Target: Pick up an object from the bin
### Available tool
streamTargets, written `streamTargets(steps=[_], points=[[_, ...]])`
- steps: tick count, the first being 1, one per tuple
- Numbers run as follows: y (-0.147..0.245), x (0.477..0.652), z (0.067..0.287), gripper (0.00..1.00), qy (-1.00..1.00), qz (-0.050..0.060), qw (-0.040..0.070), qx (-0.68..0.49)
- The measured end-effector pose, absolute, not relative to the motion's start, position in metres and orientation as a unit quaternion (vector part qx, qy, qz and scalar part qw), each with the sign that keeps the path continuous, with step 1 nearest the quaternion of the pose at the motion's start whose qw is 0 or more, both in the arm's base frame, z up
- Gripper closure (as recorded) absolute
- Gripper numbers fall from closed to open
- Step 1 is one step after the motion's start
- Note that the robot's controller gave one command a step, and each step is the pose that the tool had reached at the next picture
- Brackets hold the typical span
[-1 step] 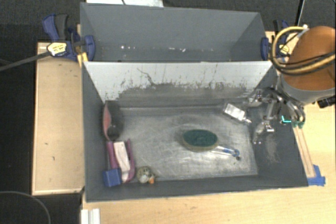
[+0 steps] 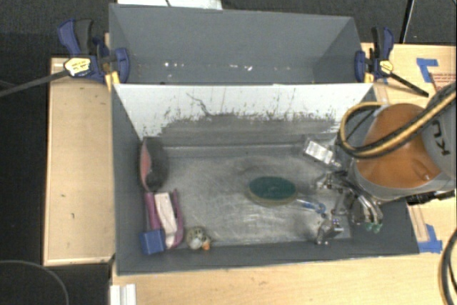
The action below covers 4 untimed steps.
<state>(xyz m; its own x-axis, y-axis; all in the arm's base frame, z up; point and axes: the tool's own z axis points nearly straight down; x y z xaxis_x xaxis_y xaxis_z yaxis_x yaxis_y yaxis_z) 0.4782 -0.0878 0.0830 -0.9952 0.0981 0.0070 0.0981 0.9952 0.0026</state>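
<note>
My gripper (image 2: 330, 214) is low in the bin's front right part, close to the floor. Just to its left lies a flat dark green oval disc (image 2: 272, 190), near the middle of the bin, its clear handle reaching to the gripper. I see nothing held in the gripper.
Along the left wall lie a dark and pink brush-like thing (image 2: 150, 166), a pink and white packet (image 2: 166, 214), a blue block (image 2: 151, 243) and a small round gold and white thing (image 2: 198, 240). The arm with its orange cover and cables comes over the right rim.
</note>
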Motion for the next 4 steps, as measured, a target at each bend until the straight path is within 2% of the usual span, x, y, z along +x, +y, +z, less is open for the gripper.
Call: streamTargets(steps=[1, 2, 3, 4], points=[[-0.090, 0.482, 0.087, 1.00, -0.999, 0.000, -0.001, -0.047], [-0.107, 0.489, 0.215, 1.00, -1.000, 0.001, -0.006, -0.005], [-0.106, 0.487, 0.210, 0.00, -1.000, 0.000, -0.001, -0.004], [-0.047, 0.494, 0.114, 0.00, -1.000, -0.002, 0.002, -0.021]])
